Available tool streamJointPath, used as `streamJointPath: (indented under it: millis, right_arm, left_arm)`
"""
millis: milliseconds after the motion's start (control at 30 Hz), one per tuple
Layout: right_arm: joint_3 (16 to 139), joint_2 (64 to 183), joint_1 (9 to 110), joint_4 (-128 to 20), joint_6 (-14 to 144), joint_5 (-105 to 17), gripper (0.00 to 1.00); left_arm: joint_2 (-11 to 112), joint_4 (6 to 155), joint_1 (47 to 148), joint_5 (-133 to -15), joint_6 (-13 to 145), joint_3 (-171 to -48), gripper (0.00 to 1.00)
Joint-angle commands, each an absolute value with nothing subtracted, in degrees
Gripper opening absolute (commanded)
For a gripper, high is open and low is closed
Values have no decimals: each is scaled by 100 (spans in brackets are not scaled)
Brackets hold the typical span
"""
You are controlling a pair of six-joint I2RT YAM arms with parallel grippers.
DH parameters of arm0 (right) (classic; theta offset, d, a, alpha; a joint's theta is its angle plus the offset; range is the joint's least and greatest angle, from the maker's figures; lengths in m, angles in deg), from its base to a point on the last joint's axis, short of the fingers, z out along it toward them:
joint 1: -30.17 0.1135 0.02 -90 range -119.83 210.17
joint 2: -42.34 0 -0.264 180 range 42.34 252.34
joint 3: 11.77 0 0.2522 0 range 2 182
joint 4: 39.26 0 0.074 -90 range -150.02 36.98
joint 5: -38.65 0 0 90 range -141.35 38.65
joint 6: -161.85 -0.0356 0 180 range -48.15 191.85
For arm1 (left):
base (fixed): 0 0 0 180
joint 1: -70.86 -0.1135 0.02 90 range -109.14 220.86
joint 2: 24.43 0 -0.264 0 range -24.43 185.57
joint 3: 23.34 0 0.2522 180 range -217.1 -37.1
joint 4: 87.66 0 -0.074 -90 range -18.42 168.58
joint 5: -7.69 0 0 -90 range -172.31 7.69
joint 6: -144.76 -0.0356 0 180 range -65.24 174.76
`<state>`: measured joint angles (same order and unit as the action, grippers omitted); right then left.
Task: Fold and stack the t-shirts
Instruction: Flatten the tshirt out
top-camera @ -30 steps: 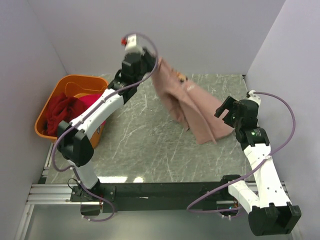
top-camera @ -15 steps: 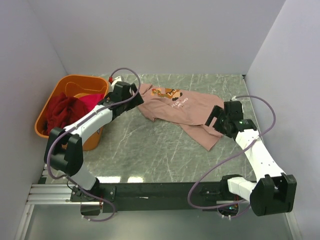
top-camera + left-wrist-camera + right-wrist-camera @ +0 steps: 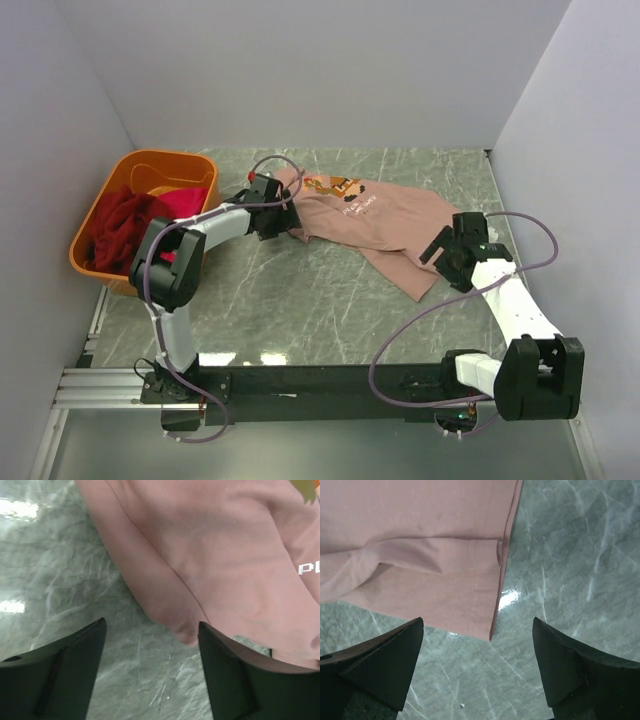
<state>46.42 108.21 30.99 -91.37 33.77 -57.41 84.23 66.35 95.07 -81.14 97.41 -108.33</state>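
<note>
The dusty pink t-shirt [image 3: 375, 215] lies crumpled, print up, across the back middle of the table. My left gripper [image 3: 283, 222] sits low at its left edge and is open. In the left wrist view a rounded fold of the t-shirt [image 3: 210, 560] lies just ahead of the left gripper [image 3: 152, 622], close to the right finger [image 3: 235, 670], with nothing gripped. My right gripper [image 3: 440, 250] is open at the shirt's right end. In the right wrist view the t-shirt's hem corner [image 3: 485, 615] lies just ahead of the right gripper's [image 3: 478, 621] spread jaws. A dark red tee [image 3: 120, 225] and a magenta tee [image 3: 185, 200] lie in the tub.
An orange plastic tub [image 3: 150, 162] stands at the table's left edge, next to the left arm's elbow. White walls close in the back and both sides. Bare marbled table [image 3: 300, 300] shows in front of the shirt.
The left gripper opened and let go of the pink t-shirt, which fell from hanging to lying on the table. The left arm came down to the shirt's left edge; the right gripper shifted slightly.
</note>
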Motion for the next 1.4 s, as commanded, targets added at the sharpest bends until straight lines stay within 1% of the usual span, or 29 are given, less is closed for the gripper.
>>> streamJointPath:
  millis: [0, 33, 67, 133, 167, 233, 267, 300, 333, 433, 533, 567, 633, 733, 833, 867, 933, 1067, 1367]
  right_arm:
    - [4463, 10905, 2789, -8854, 3256, -5583, 95]
    - [4410, 10905, 2754, -8801, 3274, -5522, 94]
    - [4392, 10914, 2719, -8766, 3274, -5408, 93]
    - [4357, 10914, 2675, -8651, 3318, -5337, 92]
    - [4348, 10923, 2675, -8634, 3327, -5354, 92]
    - [4339, 10931, 2648, -8598, 3362, -5354, 92]
    - [4339, 10940, 2657, -8581, 3388, -5346, 92]
    - [4330, 10958, 2657, -8563, 3406, -5328, 92]
    - [4313, 10967, 2648, -8546, 3423, -5319, 91]
    - [4269, 10967, 2648, -8502, 3441, -5258, 90]
    - [4242, 11002, 2640, -8519, 3476, -5371, 89]
    - [4269, 11028, 2640, -8519, 3467, -5424, 89]
    - [4348, 11151, 2648, -8414, 3433, -5285, 88]
    - [4470, 11467, 2648, -8063, 3319, -4987, 84]
    - [4629, 11906, 2648, -7860, 3265, -4688, 76]
    - [4673, 12020, 2648, -7843, 3283, -4460, 70]
    - [4726, 12258, 2648, -7921, 3292, -4449, 67]
    - [4673, 12408, 2657, -7878, 3291, -4590, 66]
    - [4937, 12592, 2657, -7781, 3397, -5020, 63]
  left_arm:
    - [8604, 6601, 9565, -7976, 9624, -11269, 77]
    - [8692, 6592, 9573, -7950, 9615, -11304, 75]
    - [8850, 6575, 9582, -7932, 9624, -11348, 68]
    - [8991, 6575, 9591, -7880, 9650, -11401, 60]
    - [9114, 6557, 9591, -7871, 9668, -11453, 46]
    - [9185, 6566, 9608, -7905, 9650, -11497, 33]
    - [9229, 6575, 9609, -7949, 9659, -11524, 19]
    - [9238, 6575, 9617, -7984, 9642, -11533, 9]
    - [9229, 6566, 9609, -8054, 9633, -11559, 1]
    - [9037, 6759, 9617, -8125, 9554, -11410, 0]
    - [8571, 7014, 9617, -8213, 9589, -10980, 0]
    - [8326, 7040, 9617, -8518, 9589, -10779, 0]
    - [8088, 7058, 9617, -8661, 9598, -10576, 0]
    - [7718, 7041, 9617, -8811, 9624, -10224, 0]
    - [7419, 7058, 9617, -8829, 9703, -9837, 0]
    - [7297, 7049, 9617, -8846, 9721, -9689, 0]
    - [7182, 7049, 9617, -8899, 9800, -9547, 0]
    - [6918, 7181, 9617, -8855, 9861, -9274, 0]
    - [6856, 7137, 9617, -8934, 9817, -9221, 0]
